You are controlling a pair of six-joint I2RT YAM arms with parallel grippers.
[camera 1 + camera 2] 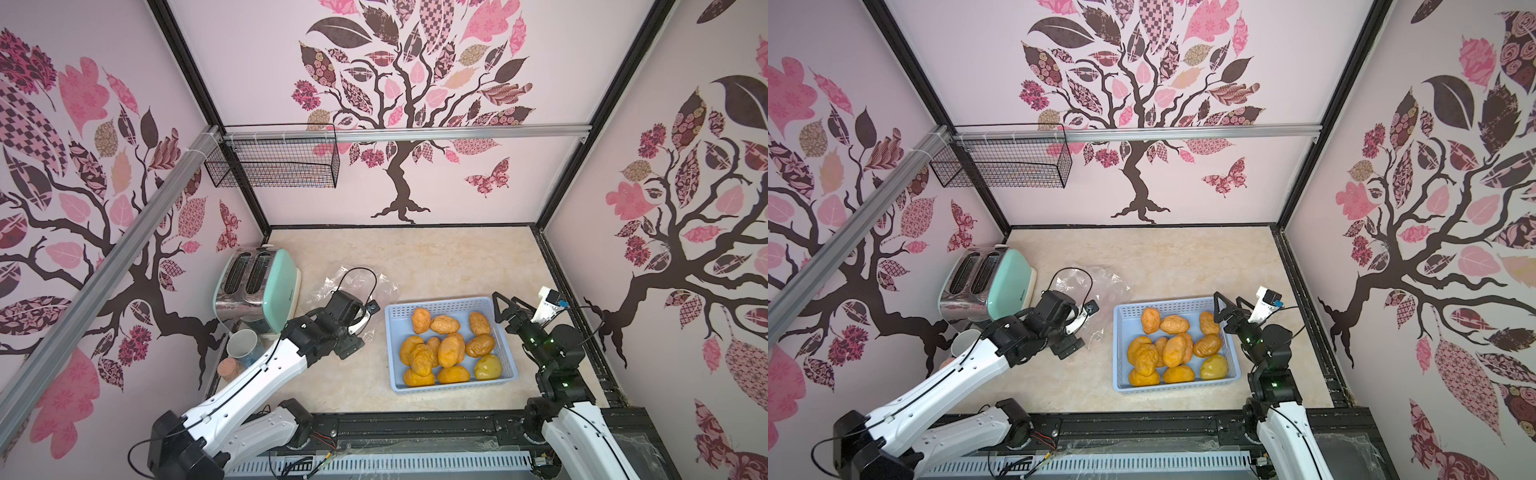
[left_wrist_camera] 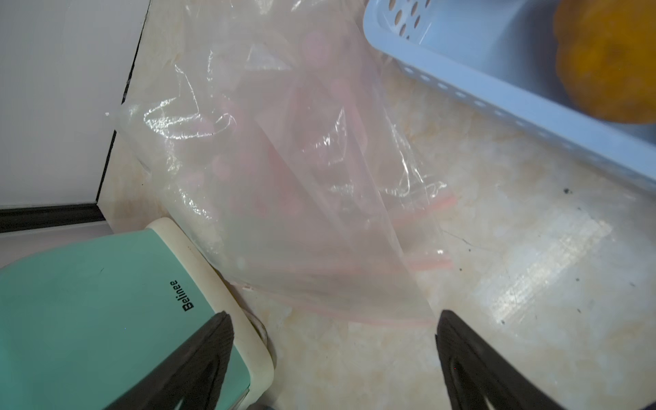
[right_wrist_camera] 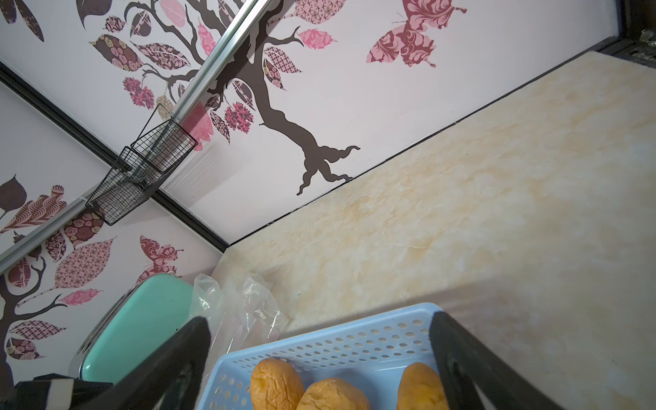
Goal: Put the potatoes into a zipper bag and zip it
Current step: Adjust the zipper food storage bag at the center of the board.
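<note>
Several orange-brown potatoes (image 1: pixel 451 351) and one yellow-green potato (image 1: pixel 488 368) lie in a light blue perforated basket (image 1: pixel 436 302). A clear zipper bag (image 1: pixel 386 291) with a pink zip strip lies crumpled and flat between the toaster and the basket. My left gripper (image 2: pixel 333 316) hangs open over the zipper bag (image 2: pixel 284 177), its jaws wide with the bag below them. My right gripper (image 1: pixel 509 301) is open above the basket's far right corner. In the right wrist view it (image 3: pixel 319 317) frames the basket rim (image 3: pixel 337 340) and the potatoes (image 3: pixel 277 383), touching nothing.
A mint-green toaster (image 1: pixel 257 291) stands at the left, close to one left finger (image 2: pixel 213 340). A mug (image 1: pixel 243 347) and a pinkish round fruit (image 1: pixel 228 370) sit in front of it, under my left arm (image 1: pixel 291 353). A black wire basket (image 1: pixel 274 162) hangs on the back wall.
</note>
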